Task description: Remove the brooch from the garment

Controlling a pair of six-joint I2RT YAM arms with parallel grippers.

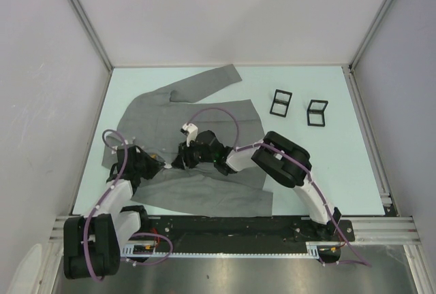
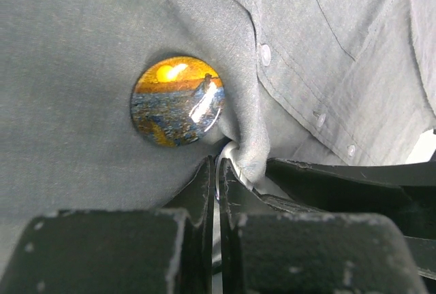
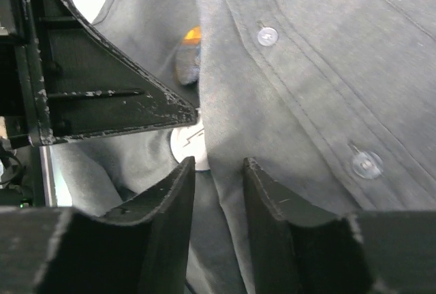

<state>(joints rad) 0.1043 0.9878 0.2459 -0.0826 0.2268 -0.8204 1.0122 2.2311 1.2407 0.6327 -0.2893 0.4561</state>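
The grey garment lies spread on the table. The round brooch, with a sunset picture, sits on the cloth beside the button row. My left gripper is just below it, shut on a thin white back piece that pokes out of a fold. In the right wrist view the brooch shows edge-on and the white back disc lies under the left finger. My right gripper faces the left one, its jaws narrowly apart around a raised fold of garment.
Two small black frame stands stand on the pale green table to the right of the garment. White walls enclose the table on three sides. A metal rail runs along the near edge.
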